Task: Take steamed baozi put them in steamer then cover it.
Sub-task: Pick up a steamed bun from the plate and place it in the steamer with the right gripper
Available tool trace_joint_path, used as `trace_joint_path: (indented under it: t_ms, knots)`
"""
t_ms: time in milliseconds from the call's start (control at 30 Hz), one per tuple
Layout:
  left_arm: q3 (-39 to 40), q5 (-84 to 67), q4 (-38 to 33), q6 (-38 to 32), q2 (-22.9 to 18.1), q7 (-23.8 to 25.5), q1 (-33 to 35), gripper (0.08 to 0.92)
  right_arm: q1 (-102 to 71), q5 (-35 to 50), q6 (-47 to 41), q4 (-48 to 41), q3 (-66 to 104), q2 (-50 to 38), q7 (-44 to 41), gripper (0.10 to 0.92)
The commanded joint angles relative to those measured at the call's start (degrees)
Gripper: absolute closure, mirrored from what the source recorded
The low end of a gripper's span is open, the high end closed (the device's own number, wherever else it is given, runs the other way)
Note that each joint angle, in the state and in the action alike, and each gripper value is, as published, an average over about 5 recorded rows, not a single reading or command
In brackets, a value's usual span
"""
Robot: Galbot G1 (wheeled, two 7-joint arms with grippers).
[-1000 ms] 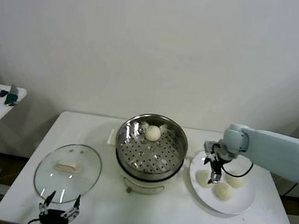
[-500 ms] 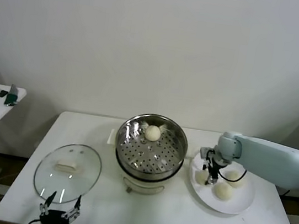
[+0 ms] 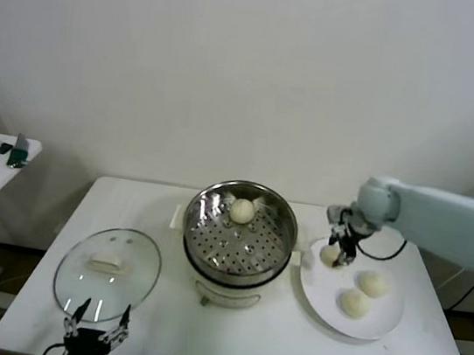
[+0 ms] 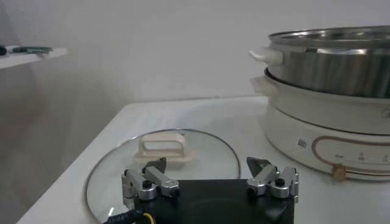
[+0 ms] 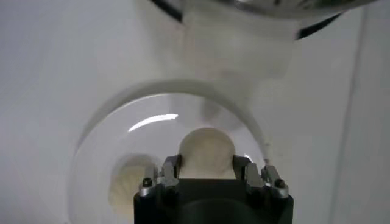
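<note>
Lifted since the earlier frame, the right gripper [image 3: 338,255] pinches one baozi [image 3: 329,254] above the plate [image 3: 386,326], beside the steamer [image 3: 239,231]. Left wrist: left gripper [image 4: 210,182], jaws spread, over the cover [image 4: 161,163]. Right wrist: baozi [image 5: 206,151] clamped.

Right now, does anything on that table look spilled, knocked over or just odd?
Nothing stands out. The cover lies flat beside the steamer, which holds one baozi. The right gripper holds another above the plate, where two more sit. No spill shows.
</note>
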Motion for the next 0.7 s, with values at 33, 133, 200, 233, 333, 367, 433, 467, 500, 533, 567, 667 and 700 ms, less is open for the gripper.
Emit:
trace_joint_path:
  t_ms: [33,133,200,233,333,367,433,467,500,533,567,667,700]
  knots:
    - [0.2,0.0,-0.7,0.0,0.2,0.0,0.0,0.177,22.1,10.5,2.5,1.9,-6.3,3.8,-5.3,0.440]
    - [0.5,0.0,-0.9,-0.1,0.2,0.0,-0.1,0.177,23.4,16.5,0.2,5.2,-2.4,6.6,-4.0,0.440]
    - [0.6,0.0,-1.0,-0.1,0.2,0.0,-0.1,0.177,23.1,19.6,-1.6,8.2,0.3,8.8,-2.4,0.440]
    - [0.6,0.0,-1.0,-0.2,0.2,0.0,-0.1,0.177,22.6,20.9,-2.6,9.7,1.7,10.2,-1.4,0.440]
    - [0.7,0.0,-0.9,-0.2,0.2,0.0,-0.3,0.177,19.5,23.4,-5.3,12.5,5.0,14.5,1.9,0.440]
    - [0.7,0.0,-0.9,-0.2,0.2,0.0,-0.4,0.177,18.0,23.7,-6.1,12.9,5.8,16.1,3.1,0.440]
    - [0.6,0.0,-0.8,-0.1,0.2,0.1,-0.6,0.177,14.6,23.9,-7.7,13.0,6.8,19.3,5.3,0.440]
    - [0.6,0.0,-0.8,0.0,0.2,0.1,-0.6,0.177,13.0,23.7,-8.4,12.8,7.0,20.7,6.2,0.440]
    - [0.6,0.0,-0.8,0.0,0.2,0.1,-0.7,0.177,11.3,23.2,-8.9,12.5,6.9,22.0,7.0,0.440]
    - [0.6,0.0,-0.8,0.0,0.2,0.2,-0.7,0.177,9.7,22.6,-9.3,12.0,6.7,23.2,7.6,0.440]
    - [0.6,0.0,-0.8,0.0,0.2,0.2,-0.7,0.177,8.2,22.0,-9.7,11.3,6.4,24.4,8.2,0.440]
    - [0.5,0.0,-0.6,0.1,0.2,0.2,-0.9,0.177,4.3,20.4,-10.4,8.5,5.6,27.3,9.4,0.440]
    - [0.5,-0.1,-0.6,0.1,0.2,0.2,-1.0,0.177,3.0,19.9,-10.7,7.3,5.5,28.2,9.9,0.439]
